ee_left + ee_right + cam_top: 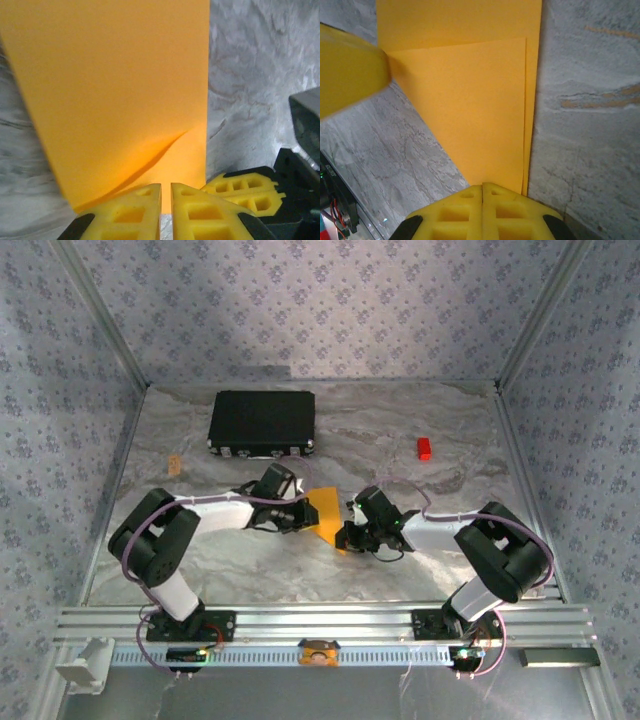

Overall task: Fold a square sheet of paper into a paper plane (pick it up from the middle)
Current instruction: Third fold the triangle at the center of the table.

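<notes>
Two robot arms, bolted to the aluminium rail (pixel 320 625) along the near edge of the tabletop (pixel 400 570), meet over an orange sheet of paper (pixel 325 512) at the middle of the marbled surface. The left gripper (pixel 306 516) reaches in from the left side and the right gripper (pixel 352 532) from the right. The sheet lies between them, and its near tip is just beside the right gripper.

Seen from the right wrist, the right gripper (pixel 482 200) has its yellow fingers (pixel 455 215) pressed together with no gap, closed on the narrow near end of the sheet (pixel 470 110). The paper widens away from the tips. One layer is folded over another, and the lower layer shows as a thin strip along the right side. A blurred yellow finger (pixel 350 70) of the left gripper touches the sheet's left edge.

Seen from the left wrist, the left gripper (pixel 166 200) has its fingers (pixel 125 215) parted by a thin slit, with the sheet's near edge (pixel 115 100) at their tips. They do not pinch it yet. A curved buckle crosses the paper just ahead of them, and a finger (pixel 250 192) of the right gripper sits just beside the sheet's corner.

Farther back, a small tan tag (pixel 175 465) lies near the tabletop's left edge. A black case (pixel 262 420) sits toward the far-left corner, and a small red block (pixel 424 448) sits toward the far right, well apart from both grippers.
</notes>
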